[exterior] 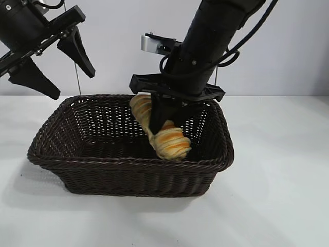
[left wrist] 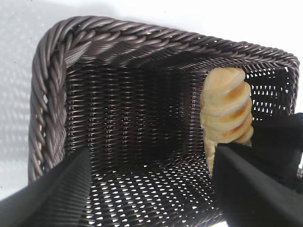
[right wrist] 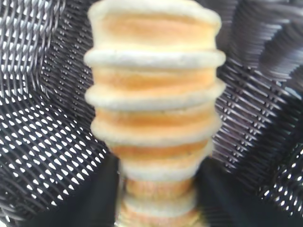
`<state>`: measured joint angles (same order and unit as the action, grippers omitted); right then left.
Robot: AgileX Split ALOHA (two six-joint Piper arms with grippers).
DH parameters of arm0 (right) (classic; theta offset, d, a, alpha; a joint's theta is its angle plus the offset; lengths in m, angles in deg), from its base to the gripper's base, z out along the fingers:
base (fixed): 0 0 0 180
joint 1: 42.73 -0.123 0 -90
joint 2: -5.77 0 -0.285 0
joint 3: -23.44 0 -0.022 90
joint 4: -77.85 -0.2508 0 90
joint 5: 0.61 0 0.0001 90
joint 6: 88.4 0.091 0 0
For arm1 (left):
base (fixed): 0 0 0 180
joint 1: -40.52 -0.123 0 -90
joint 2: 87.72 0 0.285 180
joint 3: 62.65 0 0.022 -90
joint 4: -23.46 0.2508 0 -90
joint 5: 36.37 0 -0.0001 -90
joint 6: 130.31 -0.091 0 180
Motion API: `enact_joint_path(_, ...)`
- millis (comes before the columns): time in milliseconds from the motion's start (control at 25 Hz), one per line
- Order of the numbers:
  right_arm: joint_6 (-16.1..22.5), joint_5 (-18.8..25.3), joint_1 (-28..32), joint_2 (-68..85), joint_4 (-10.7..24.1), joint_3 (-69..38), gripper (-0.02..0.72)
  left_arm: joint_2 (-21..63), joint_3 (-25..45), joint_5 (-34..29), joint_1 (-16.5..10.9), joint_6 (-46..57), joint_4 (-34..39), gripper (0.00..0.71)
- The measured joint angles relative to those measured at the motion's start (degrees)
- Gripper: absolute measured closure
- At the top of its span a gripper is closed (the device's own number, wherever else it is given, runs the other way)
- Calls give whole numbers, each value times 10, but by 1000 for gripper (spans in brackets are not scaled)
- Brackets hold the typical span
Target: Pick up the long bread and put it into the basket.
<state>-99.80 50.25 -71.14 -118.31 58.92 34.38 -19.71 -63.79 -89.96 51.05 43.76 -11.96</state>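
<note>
1. Your basket (exterior: 128,170) is the biggest thing on the table (exterior: 277,195), and it sits roughly central between the two arms. Its open top and sloping wicker walls give you a wide target, so the drop needs no fine aim.

2. Your right arm reaches steeply down from above into the basket's right half. That steep angle looks chosen to clear the braided rim and carry the load inside the walls instead of over them.

3. Your left gripper (exterior: 51,62) hangs above the basket's left rear corner, fingers spread wide and holding nothing. It is well apart from the loaf, out of the working arm's way. Its wrist view looks down into the basket (left wrist: 52,94) and catches the loaf (left wrist: 227,109) at the far side.

4. Your right gripper (exterior: 162,121) is closed on the long bread (exterior: 172,141) about midway along its length. Gripping at the middle keeps the loaf balanced, though it still hangs tilted, its striped end lowest and nearest the front wall.

5. The long bread is already inside the basket, its lower end below rim level. In the right wrist view the loaf (right wrist: 156,109) fills the frame with weave behind it. You cannot tell whether its low end touches the floor yet.

6. I judge the task nearly finished: what remains is parting the fingers and lifting clear.
</note>
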Motion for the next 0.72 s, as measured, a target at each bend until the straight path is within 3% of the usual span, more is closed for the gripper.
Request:
enact_joint_path(200,-5,14,9,24,-3,0,142,0,0,0,0,0,0,188)
enact_joint_path(520,-11,52,81,86,-39,0,136,0,0,0,0,0,0,188)
enact_joint_path(720,-16,52,103,107,-61,0,135,0,0,0,0,0,0,188)
